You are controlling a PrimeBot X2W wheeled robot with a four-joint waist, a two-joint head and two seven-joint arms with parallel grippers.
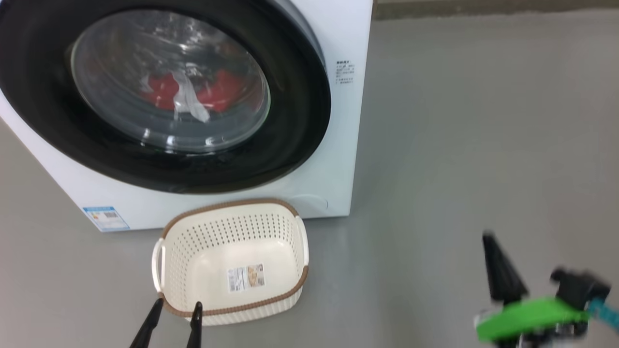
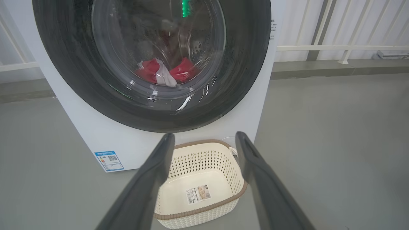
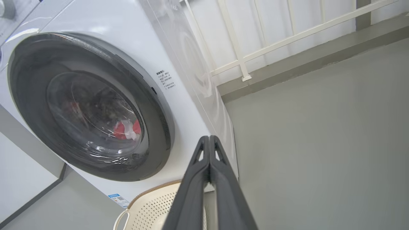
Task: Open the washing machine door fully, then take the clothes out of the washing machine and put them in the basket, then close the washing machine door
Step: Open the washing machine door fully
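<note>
Standing on a smooth grey floor (image 1: 459, 145). Holding the left gripper (image 1: 177, 305) low and close, its two dark fingers spread wide apart, gripping nothing, pointing at the basket (image 1: 232, 205). Holding the right gripper (image 3: 209, 138) out to the right above bare floor, fingers pressed tight together, gripping nothing too (looking blurry from the head camera). Seeing the basket sitting on the floor just in front of the washing machine (image 1: 338, 145), with a label sticker on its bottom. Spotting a small blue sticker (image 1: 105, 218) low on the white front. Looking at the washing machine door (image 1: 300, 121), shut, a big black ring around bulging glass. Seeing the clothes (image 1: 227, 92), red with a white bit, lying inside behind the glass. Noticing a white railing (image 2: 335, 48) farther back.
</note>
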